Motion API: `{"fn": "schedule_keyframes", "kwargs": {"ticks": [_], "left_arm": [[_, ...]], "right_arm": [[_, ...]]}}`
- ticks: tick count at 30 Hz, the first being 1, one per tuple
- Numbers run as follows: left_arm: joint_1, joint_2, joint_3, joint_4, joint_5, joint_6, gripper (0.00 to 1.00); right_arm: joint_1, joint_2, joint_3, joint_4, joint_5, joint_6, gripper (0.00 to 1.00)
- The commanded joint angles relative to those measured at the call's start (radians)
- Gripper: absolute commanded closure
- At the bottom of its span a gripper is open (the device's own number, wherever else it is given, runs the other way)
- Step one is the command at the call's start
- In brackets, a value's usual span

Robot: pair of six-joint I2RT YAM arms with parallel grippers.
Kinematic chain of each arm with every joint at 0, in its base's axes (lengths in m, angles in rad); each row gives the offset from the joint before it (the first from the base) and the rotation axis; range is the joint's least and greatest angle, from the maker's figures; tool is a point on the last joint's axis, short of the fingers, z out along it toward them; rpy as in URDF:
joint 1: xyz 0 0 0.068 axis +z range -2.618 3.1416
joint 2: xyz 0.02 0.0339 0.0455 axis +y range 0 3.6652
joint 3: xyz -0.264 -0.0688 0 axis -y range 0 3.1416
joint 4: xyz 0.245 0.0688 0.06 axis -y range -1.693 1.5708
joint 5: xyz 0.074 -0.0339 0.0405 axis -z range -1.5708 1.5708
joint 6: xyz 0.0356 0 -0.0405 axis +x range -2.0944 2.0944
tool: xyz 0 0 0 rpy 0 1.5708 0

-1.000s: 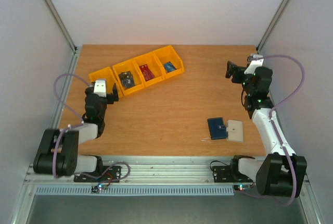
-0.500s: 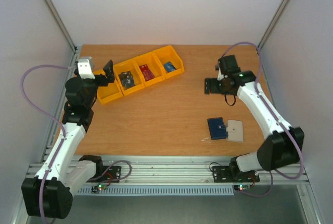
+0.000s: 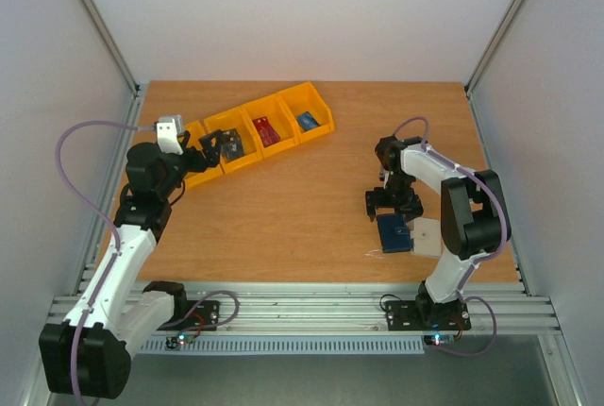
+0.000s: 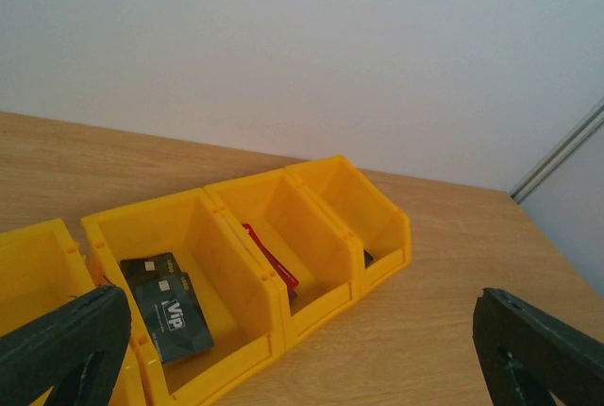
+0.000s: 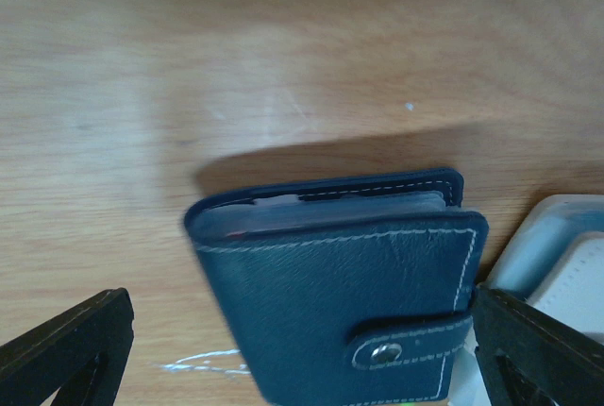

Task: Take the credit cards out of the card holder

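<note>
The card holder (image 3: 392, 233) is a dark navy wallet lying closed on the table at the right, its tab snapped shut. In the right wrist view the card holder (image 5: 340, 302) fills the lower middle. Between its covers show pale pocket edges and a red sliver, so the credit cards inside are mostly hidden. My right gripper (image 3: 393, 208) hangs open just above it, a finger on each side and apart from it; the right gripper (image 5: 302, 354) holds nothing. My left gripper (image 3: 206, 149) is open and empty by the yellow bins.
A row of yellow bins (image 3: 286, 118) runs across the back left, holding a dark card (image 4: 175, 316), a red card (image 4: 274, 260) and a blue one (image 3: 307, 121). A beige square pad (image 3: 427, 236) lies against the wallet's right side. A white scratch (image 5: 203, 363) marks the wood.
My right arm has swung in from the far right and come down over the wallet. My left arm has risen and reached toward the bins. Both grippers have stayed open.
</note>
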Motion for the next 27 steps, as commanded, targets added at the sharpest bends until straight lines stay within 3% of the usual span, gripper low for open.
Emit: {"fn": "schedule_keyframes", "kwargs": {"ticks": [1,7,12,18,24,27], "left_arm": [[-0.007,-0.02,-0.018,0.021,0.03,0.005,0.01],[-0.02,-0.02,-0.032,0.036,0.04,-0.012,0.01],[-0.023,-0.022,-0.036,0.037,0.039,-0.001,0.01],[-0.026,-0.027,-0.039,0.036,0.038,-0.004,0.01],[-0.036,-0.017,-0.053,0.025,0.066,0.004,0.01],[-0.053,0.0,-0.058,0.018,0.184,0.012,0.03]], "right_arm": [[-0.021,0.005,-0.015,0.007,0.069,0.036,0.02],[-0.021,0.067,-0.05,0.085,-0.07,0.008,0.03],[-0.013,0.089,-0.041,0.105,-0.056,0.002,0.12],[-0.004,0.089,-0.004,0.082,-0.083,0.011,0.32],[0.054,0.022,0.123,0.037,-0.133,0.035,0.38],[0.09,-0.009,0.225,0.031,-0.16,0.067,0.39]]}}
